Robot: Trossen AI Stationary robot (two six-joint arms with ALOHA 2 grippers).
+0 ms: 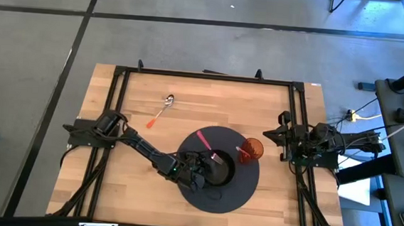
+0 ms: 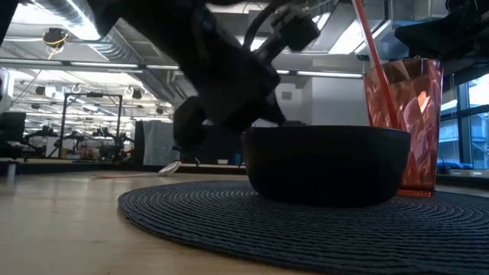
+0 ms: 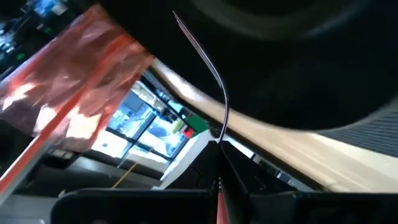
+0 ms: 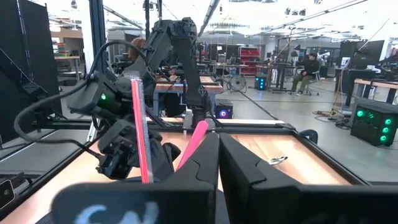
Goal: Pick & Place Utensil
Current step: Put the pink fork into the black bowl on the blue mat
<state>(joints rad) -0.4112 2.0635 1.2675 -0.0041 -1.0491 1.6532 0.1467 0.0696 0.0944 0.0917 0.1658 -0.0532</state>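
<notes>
The utensil (image 1: 162, 110), a small spoon with a silver head and an orange-red handle, lies flat on the wood at the table's far left, and shows in the low view (image 2: 170, 166) and the right wrist view (image 4: 277, 160). No gripper touches it. My left gripper (image 1: 209, 162) (image 3: 217, 142) hangs over the black bowl (image 1: 224, 170) (image 2: 328, 164), shut on a second, pink-handled utensil (image 1: 204, 139). My right gripper (image 1: 277, 136) (image 4: 219, 140) waits shut at the table's right side, near the orange cup (image 1: 253, 149). My left gripper pinches the pink-handled utensil between its two fingers; a pink sliver (image 3: 219, 202) shows in the seam between them. A thin metal strip (image 3: 219, 93) runs out past the tips. The handle (image 4: 196, 140) slants up toward the far left, clear of the table, over the bowl's rim.
The bowl and the orange cup (image 2: 405, 122) stand on a round dark woven mat (image 1: 235, 195) (image 2: 229, 221). A red straw (image 2: 370, 46) (image 4: 140, 124) stands in the cup. A black frame rail (image 1: 204, 76) runs round the table. Bare wood (image 1: 118, 185) lies to the mat's left.
</notes>
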